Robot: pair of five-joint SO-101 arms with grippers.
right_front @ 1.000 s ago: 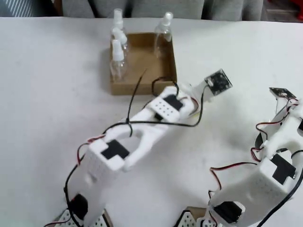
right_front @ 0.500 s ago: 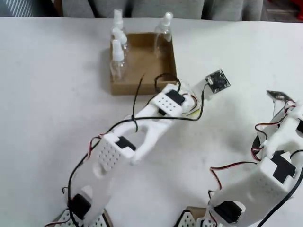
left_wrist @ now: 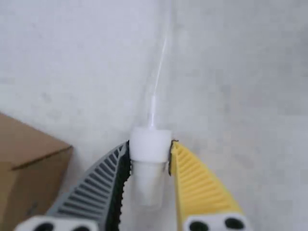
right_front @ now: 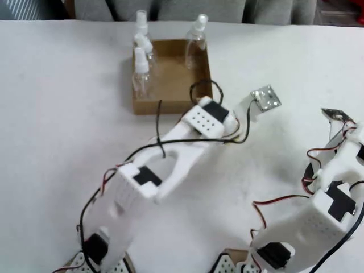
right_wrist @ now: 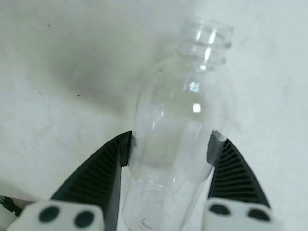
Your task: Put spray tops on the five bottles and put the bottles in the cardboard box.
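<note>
Capping step, judged in hand. Left claw (left_wrist: 149, 153) clenched on spray top (left_wrist: 150, 142), tube jutting ahead; right claw (right_wrist: 172, 142) grasping uncapped bottle (right_wrist: 183, 108) between its fingers. Next, likely: tube into neck.

Box (right_front: 170, 77) far-ctr on table (right_front: 57, 114); 3 bottles (right_front: 141, 71) along its L wall, 4th bottle (right_front: 196, 40) in far-R corner.

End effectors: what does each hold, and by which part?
Left end effector: spray top, by its cap. Right end effector: uncapped bottle, by its body.
</note>
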